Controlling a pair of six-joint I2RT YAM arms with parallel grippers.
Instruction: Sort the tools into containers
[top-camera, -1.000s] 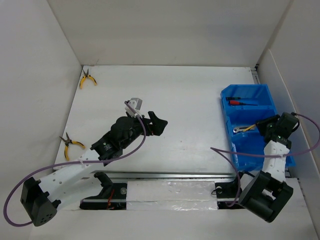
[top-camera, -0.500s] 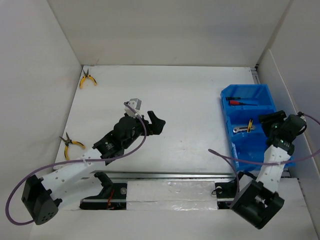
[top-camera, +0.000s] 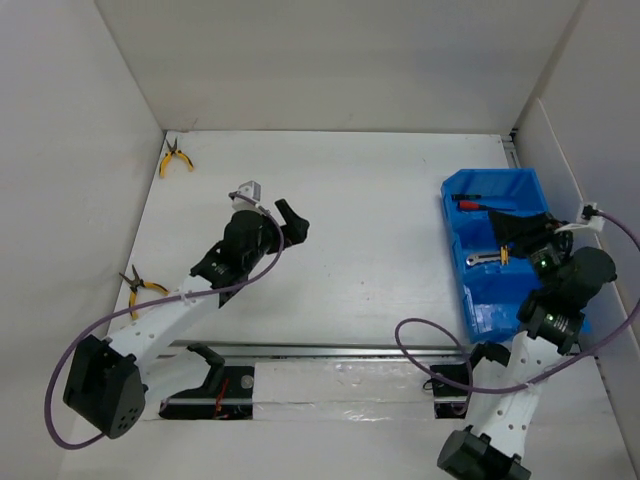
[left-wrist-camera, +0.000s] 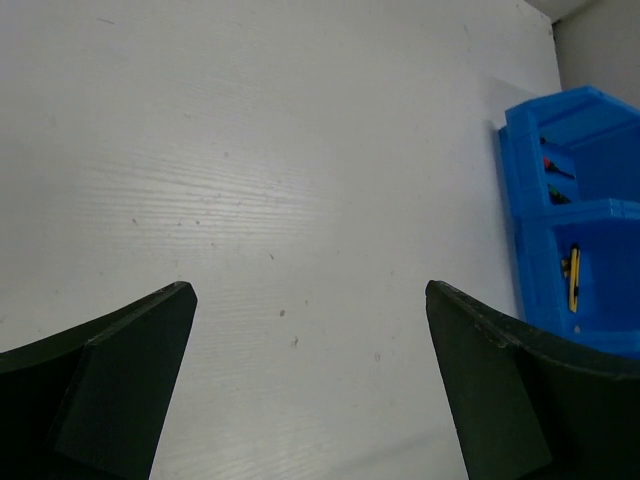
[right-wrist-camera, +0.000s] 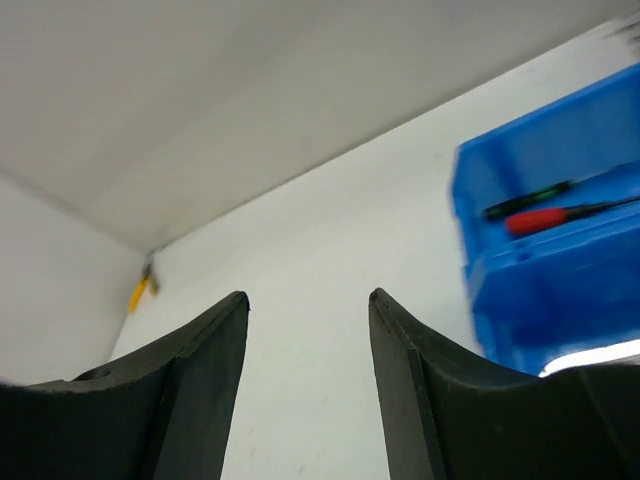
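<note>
The blue container stands at the right of the table. Its far compartment holds a red screwdriver and a dark one. A yellow-handled tool with grey metal lies in the middle compartment. My right gripper hovers above the container, open, with nothing between its fingers. My left gripper hangs wide open and empty over the table's left-middle. One pair of yellow pliers lies at the far left corner, another at the left edge beside the left arm.
White walls close in the table on the left, back and right. A metal rail runs along the near edge between the arm bases. The left wrist view shows the container at its right edge, past bare tabletop.
My right gripper has opened and let go of the yellow-handled tool, which now lies in the middle compartment; the arm has risen and swung back. My left gripper has moved left and farther back.
</note>
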